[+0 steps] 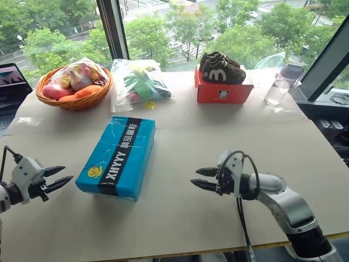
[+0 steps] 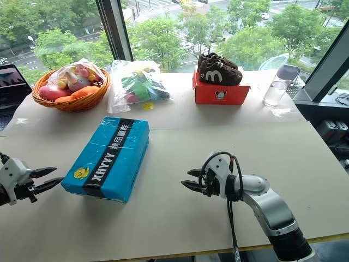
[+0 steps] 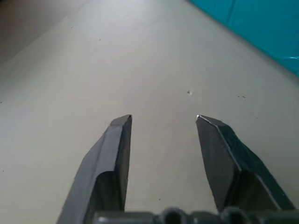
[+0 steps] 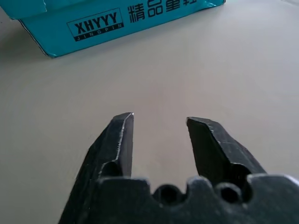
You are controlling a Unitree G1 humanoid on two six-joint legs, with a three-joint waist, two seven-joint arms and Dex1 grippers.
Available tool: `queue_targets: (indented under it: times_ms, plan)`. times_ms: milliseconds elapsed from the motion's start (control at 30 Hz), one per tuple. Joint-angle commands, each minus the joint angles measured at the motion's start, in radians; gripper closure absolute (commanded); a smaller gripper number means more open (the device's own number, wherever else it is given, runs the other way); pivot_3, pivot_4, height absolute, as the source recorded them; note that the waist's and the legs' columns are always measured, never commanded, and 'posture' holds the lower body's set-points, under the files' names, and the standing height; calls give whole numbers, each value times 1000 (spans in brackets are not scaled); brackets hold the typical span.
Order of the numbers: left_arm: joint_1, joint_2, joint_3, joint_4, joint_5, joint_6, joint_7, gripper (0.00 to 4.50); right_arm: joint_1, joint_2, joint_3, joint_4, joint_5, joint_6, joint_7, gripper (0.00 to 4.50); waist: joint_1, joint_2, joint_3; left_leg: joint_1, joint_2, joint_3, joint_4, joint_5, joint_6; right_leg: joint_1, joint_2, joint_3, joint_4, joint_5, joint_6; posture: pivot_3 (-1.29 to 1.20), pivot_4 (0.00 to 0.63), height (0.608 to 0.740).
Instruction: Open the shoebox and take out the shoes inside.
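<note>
The bright blue shoebox (image 1: pixel 117 155) lies flat on the pale table with its lid down, and its black "XHYYY" band runs along the top. The shoes are hidden inside it. My left gripper (image 1: pixel 66 174) hovers just left of the box's near corner, open, with nothing between its fingers. In the left wrist view the gripper (image 3: pixel 163 119) points across bare table, with the shoebox (image 3: pixel 261 28) off to one side. My right gripper (image 1: pixel 195 177) is to the right of the box, aimed at its long side, open and empty. The right wrist view shows that gripper (image 4: pixel 160 116) facing the shoebox (image 4: pixel 117 18) a short way off.
At the back of the table stand a wicker basket (image 1: pixel 73 84) of toys, a clear bag (image 1: pixel 140 83) of toys, a red box (image 1: pixel 223 91) with dark brown shoes (image 1: pixel 221 68) on top, and a clear bottle (image 1: pixel 281 87). A laptop (image 1: pixel 12 82) sits at the far left.
</note>
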State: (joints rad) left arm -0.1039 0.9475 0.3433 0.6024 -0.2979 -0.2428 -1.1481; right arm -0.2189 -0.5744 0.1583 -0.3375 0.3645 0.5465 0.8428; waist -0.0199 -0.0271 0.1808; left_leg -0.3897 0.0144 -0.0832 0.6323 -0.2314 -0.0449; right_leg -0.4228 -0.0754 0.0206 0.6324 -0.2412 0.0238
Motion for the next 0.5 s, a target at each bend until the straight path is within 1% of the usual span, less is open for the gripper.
queue_targets:
  times_ms: [33,67,100,200,333,500]
  plan:
    - [-24,-5,-15,-3,16,-25,4,3937,-17,15,12,9,-26,-42,-13,3860,-1,0,0,0,0,0,0,0,0,0,0,0,0,0,0,0,150,740]
    - [-39,-11,-28,-1,24,-23,11,4279,-31,30,26,27,-43,-46,-26,4278,-1,0,0,0,0,0,0,0,0,0,0,0,1,0,0,0,150,740]
    - [-55,-19,-41,-4,32,-15,19,4459,-48,49,40,52,-62,-45,-46,4455,-2,0,0,0,0,0,1,0,0,0,0,0,1,0,0,0,150,740]
    - [-91,-37,-81,-23,56,9,34,4459,-94,94,80,118,-125,-51,-92,4455,-2,0,0,0,0,0,4,0,0,0,1,0,6,0,0,0,150,740]
    - [-150,-104,-115,-115,41,51,75,4459,-138,164,144,213,-185,-106,-108,4455,-2,0,0,2,0,0,8,0,0,0,1,1,11,-1,1,0,150,740]
    - [-156,-176,-169,-237,54,92,97,4459,-185,225,148,272,-206,-137,-123,4455,-4,-1,0,2,0,0,12,2,0,0,2,2,15,0,2,0,150,740]
